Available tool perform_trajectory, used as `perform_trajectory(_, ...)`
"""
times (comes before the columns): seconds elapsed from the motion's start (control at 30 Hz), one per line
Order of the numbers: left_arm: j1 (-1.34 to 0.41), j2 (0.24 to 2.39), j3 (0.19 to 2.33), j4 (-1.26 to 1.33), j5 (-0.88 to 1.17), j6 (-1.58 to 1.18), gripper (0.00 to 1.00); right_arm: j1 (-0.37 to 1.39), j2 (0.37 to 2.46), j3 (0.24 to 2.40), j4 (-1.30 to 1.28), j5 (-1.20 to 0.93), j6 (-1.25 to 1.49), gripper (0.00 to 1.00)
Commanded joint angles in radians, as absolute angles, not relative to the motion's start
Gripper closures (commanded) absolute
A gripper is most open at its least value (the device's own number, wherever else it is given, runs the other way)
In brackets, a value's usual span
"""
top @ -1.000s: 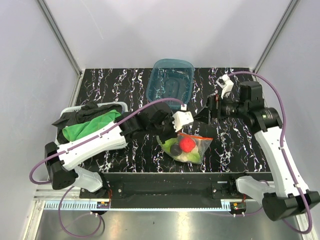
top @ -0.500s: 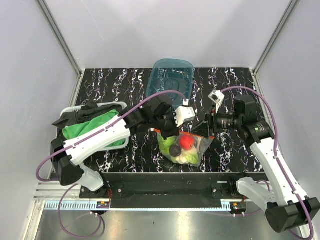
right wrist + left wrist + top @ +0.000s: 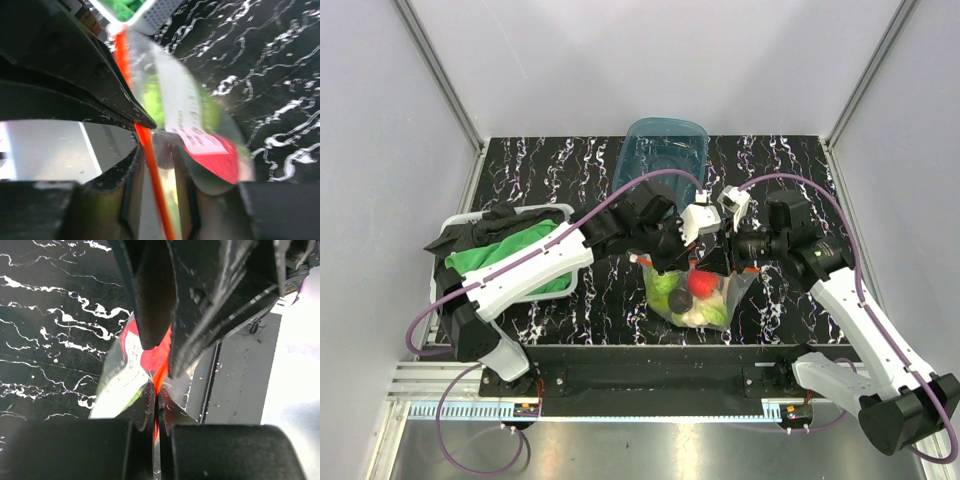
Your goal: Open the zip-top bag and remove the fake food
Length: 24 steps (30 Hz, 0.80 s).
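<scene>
The zip-top bag [image 3: 698, 298] hangs just above the black marbled table, with its orange-red zip strip [image 3: 159, 374] on top. My left gripper [image 3: 156, 390] is shut on that strip. Through the clear plastic I see the fake food: a red piece [image 3: 701, 284], a black round piece, a green piece [image 3: 666, 285] and a white-and-green piece [image 3: 696, 316]. My right gripper [image 3: 157, 150] faces the left one from the right. Its jaws straddle the same strip [image 3: 123, 55] with a small gap still showing on either side. The bag [image 3: 186, 107] blurs behind the right fingers.
A teal translucent tub [image 3: 665, 160] stands at the back centre. A white basket [image 3: 560, 210] holding a green cloth [image 3: 500, 255] and dark cloth sits at the left. The table's front rail [image 3: 650, 365] runs just below the bag.
My right gripper swung left to the bag's top and narrowed its jaws around the zip strip. The left gripper, still shut on the strip, carried the bag slightly right.
</scene>
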State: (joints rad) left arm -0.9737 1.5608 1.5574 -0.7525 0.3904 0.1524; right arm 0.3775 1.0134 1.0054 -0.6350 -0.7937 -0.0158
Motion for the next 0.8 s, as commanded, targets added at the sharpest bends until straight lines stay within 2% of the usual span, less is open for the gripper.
perform_trajectory(0.0,-0.965,1.549,1.631,-0.710,0.455,0.098,1.00,0.387,0.971,1.035,-0.667,-0.672,-0.110,0.71)
perform_trajectory(0.03,-0.962,1.542,1.629,-0.706,0.456,0.089,1.00,0.387,0.965,1.034,-0.670,-0.661,-0.120,0.82)
perform_trajectory(0.1,-0.960,1.536,1.629,-0.706,0.459,0.078,0.98,0.387,0.959,1.022,-0.673,-0.661,-0.123,0.92)
perform_trajectory(0.17,-0.953,1.525,1.628,-0.706,0.443,0.066,0.90,0.387,0.953,1.014,-0.676,-0.652,-0.114,1.00)
perform_trajectory(0.2,-0.950,1.519,1.623,-0.706,0.421,0.054,0.74,0.387,0.950,1.009,-0.678,-0.649,-0.106,1.00)
perform_trajectory(0.3,-0.917,1.467,1.583,-0.696,0.387,0.063,0.48,0.387,0.933,0.993,-0.675,-0.663,-0.095,1.00)
perform_trajectory(0.33,-0.908,1.430,1.565,-0.683,0.380,0.067,0.32,0.387,0.927,0.985,-0.669,-0.701,-0.095,1.00)
perform_trajectory(0.47,-0.835,1.327,1.456,-0.646,0.377,0.083,0.23,0.387,0.920,0.948,-0.635,-0.745,-0.066,1.00)
perform_trajectory(0.6,-0.700,1.241,1.317,-0.600,0.530,0.086,0.17,0.387,0.922,0.948,-0.620,-0.770,-0.023,1.00)
perform_trajectory(0.77,-0.655,1.192,1.192,-0.499,0.568,0.043,0.14,0.387,0.920,0.953,-0.597,-0.811,0.031,1.00)
